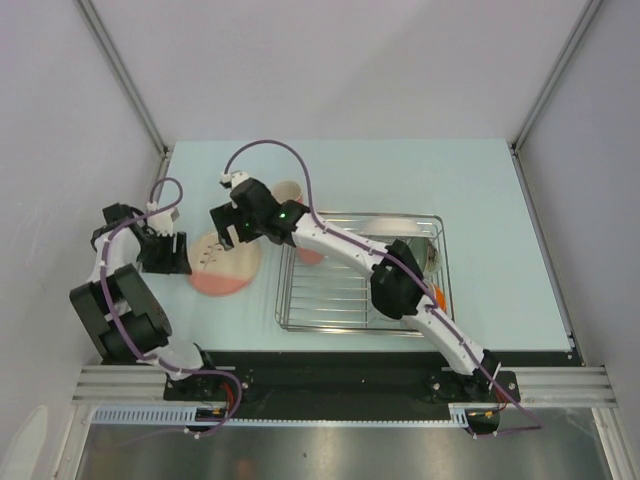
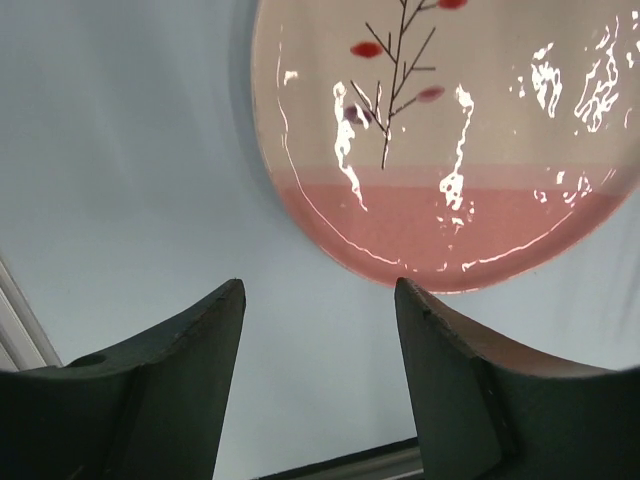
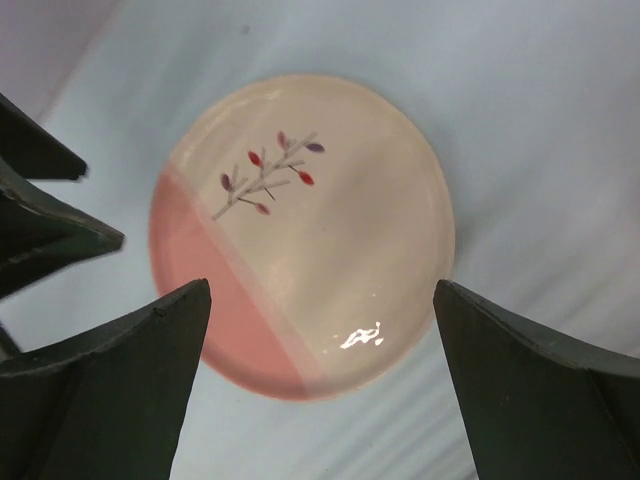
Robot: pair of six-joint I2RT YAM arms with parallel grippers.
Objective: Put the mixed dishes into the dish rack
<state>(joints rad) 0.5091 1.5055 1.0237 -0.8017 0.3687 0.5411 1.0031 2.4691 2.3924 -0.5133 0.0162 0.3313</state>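
Note:
The cream-pink leaf-motif plate [image 1: 226, 266] lies flat on the table, left of the dish rack [image 1: 290, 300]. It shows in the left wrist view [image 2: 450, 150] and the right wrist view [image 3: 300, 230]. My left gripper [image 1: 168, 254] is open and empty at the plate's left edge; in its own view [image 2: 320, 295] the plate rim lies just beyond the right fingertip. My right gripper [image 1: 228, 228] is open and empty, hovering over the plate's far part [image 3: 322, 290]. A cup [image 1: 288, 190] stands behind my right arm. A pink piece [image 1: 311, 256] shows in the rack under the arm.
The chrome wire rack holds a pale dish [image 1: 431, 258] at its right end, and an orange piece [image 1: 440, 297] shows beside my right arm. My left gripper's fingers [image 3: 40, 210] show at the left of the right wrist view. Grey walls enclose the table.

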